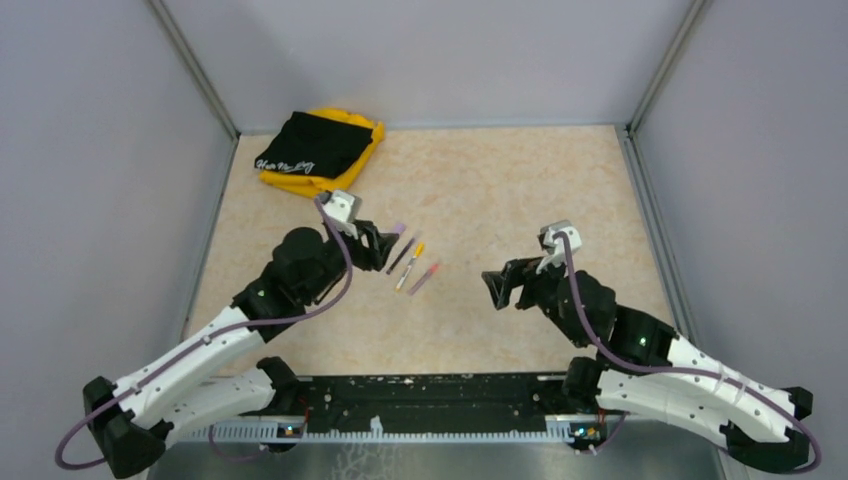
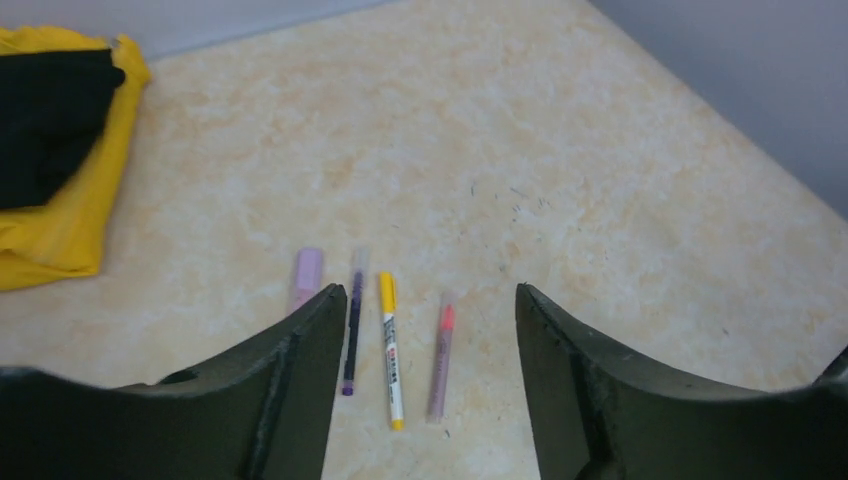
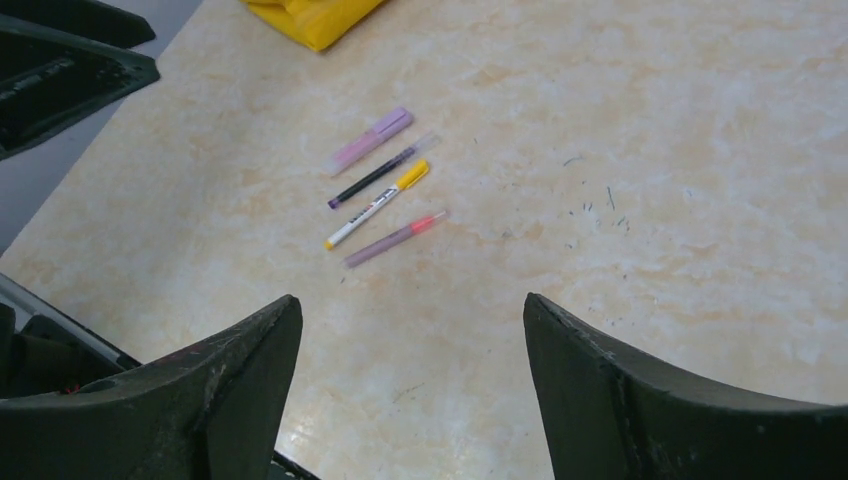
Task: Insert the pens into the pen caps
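After the work, by my read: the pens were capped and let go, and no pen was in hand. The left fingers (image 2: 300, 365) were spread wide and empty. The right fingers (image 3: 610, 390) were the same, wide apart and empty.

All the task parts lay flat in one tight, roughly parallel row on the table (image 1: 520, 190), centre-left of the top view. In the left wrist view, left to right: lilac pen with its cap (image 2: 307, 278) on, black pen (image 2: 352, 335), white pen (image 2: 392, 370), pinkish pen (image 2: 438, 375). The lilac cap was on its own lilac pen, just beside the black pen. The yellow cap (image 2: 387, 290) sat in line at the top of the white pen, and the pink cap (image 2: 447, 318) likewise on the pinkish pen.

The left fingers were just beside the row, on its left in the top view. In the left wrist view the black pen ran along the inner edge of the left-hand finger, and the white and pinkish pens lay in the gap. The right fingers were well apart from the row, to its right in the top view.

Next move, my guess: both arms draw back empty and leave the capped pens lying. The pens lay close together. A yellow-and-black cloth (image 1: 315, 150) sat upper left, out of the way.
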You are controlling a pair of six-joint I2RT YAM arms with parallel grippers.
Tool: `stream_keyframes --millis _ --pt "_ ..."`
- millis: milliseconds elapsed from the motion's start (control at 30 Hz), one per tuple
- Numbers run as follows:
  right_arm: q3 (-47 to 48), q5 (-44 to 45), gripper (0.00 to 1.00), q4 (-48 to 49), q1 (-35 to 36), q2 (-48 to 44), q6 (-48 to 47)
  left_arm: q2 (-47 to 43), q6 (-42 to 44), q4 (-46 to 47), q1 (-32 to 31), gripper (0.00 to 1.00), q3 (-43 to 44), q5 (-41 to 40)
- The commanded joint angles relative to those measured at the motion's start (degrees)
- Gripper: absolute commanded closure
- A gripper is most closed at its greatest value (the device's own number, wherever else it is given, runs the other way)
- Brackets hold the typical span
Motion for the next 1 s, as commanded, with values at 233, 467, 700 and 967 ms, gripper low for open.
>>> stream_keyframes --millis 233,467,700,967 --pt "2.0 1.1 0.05 6.2 -0.5 -9.6 -17.6 -20.7 -2.7 -8.5 0.0 0.01 -4.3 -15.7" --pt "-0.9 4.8 0.02 6.5 -0.5 -17.7 -19.9 -25.8 -4.2 -14.8 0.0 0.01 -4.9 -20.6" --pt "-5.0 8.8 0.01 9.7 -0.5 -26.1 -22.5 -27.9 -6.0 -16.9 0.0 0.01 -5.3 -24.9" --pt "-6.5 9.3 0.02 8.8 -0.5 -27.1 -22.6 -28.0 -4.4 -16.2 0.0 0.01 -5.4 -25.2"
